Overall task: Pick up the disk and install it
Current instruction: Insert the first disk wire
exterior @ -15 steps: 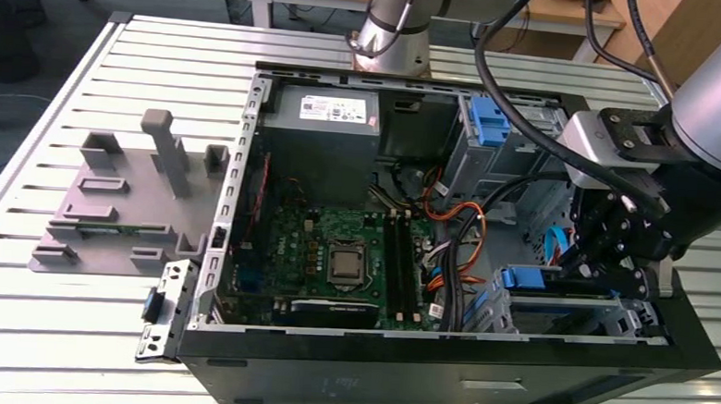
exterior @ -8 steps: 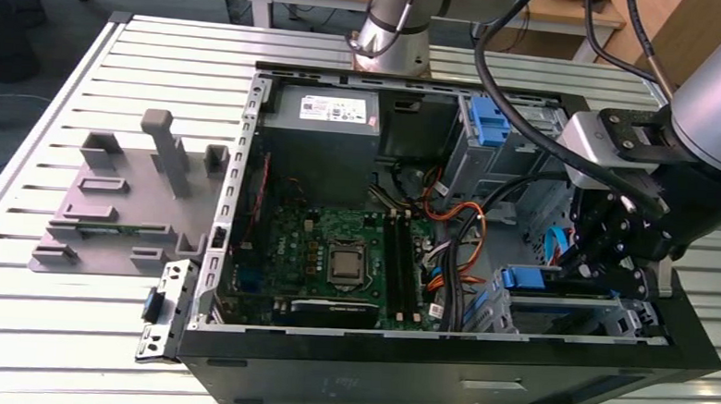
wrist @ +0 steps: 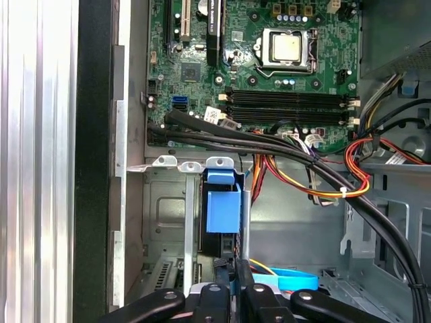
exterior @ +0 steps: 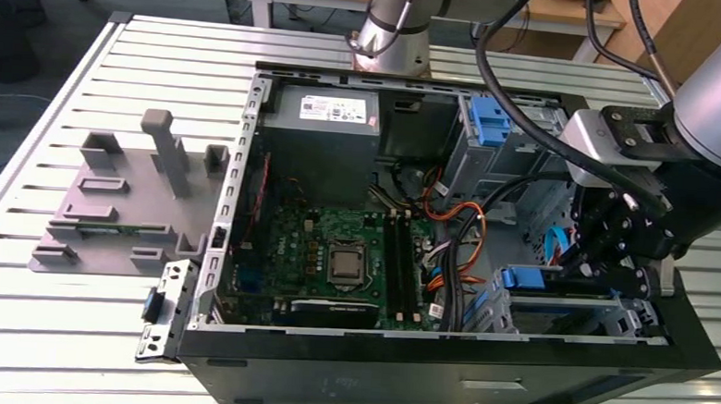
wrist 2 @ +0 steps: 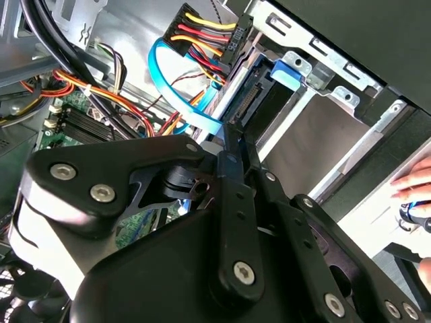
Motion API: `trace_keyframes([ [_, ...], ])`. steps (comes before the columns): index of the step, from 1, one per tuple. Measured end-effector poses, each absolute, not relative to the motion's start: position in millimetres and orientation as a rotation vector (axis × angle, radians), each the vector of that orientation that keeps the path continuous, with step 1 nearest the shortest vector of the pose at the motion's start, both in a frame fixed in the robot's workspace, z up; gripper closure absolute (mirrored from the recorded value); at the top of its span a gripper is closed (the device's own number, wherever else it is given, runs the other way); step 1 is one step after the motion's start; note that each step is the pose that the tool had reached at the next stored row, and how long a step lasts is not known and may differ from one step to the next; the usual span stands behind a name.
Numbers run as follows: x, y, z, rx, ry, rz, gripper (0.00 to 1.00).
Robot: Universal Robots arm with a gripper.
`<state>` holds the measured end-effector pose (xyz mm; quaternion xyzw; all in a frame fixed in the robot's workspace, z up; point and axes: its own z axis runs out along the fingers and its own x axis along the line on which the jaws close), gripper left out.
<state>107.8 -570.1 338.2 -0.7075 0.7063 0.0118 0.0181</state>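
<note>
disk (wrist: 223,210) upright in the drive bay, not held, with the clenched gripper (wrist: 234,269) jaws just in front of it

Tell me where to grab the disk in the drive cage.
Pinch the disk by its narrow blue bracket edge, coming straight in through the open side of the case. It seems to stand edge-on in the metal cage, so its flat faces are walled in.

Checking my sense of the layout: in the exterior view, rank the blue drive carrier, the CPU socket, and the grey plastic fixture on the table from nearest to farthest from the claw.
1. Blue drive carrier, in the bay just beside the claw.
2. CPU socket, mid-motherboard, toward the exterior view's left.
3. Grey plastic fixture, outside the case at the exterior view's far left.
</note>
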Motion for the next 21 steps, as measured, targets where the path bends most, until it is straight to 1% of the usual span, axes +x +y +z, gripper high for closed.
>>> trace_keyframes([
  [6, 107.8, -570.1, 338.3, -2.19, 2.187, 0.05, 0.84],
  [21, 107.4, -570.2, 335.7, -2.189, 2.185, 0.048, 0.84],
])
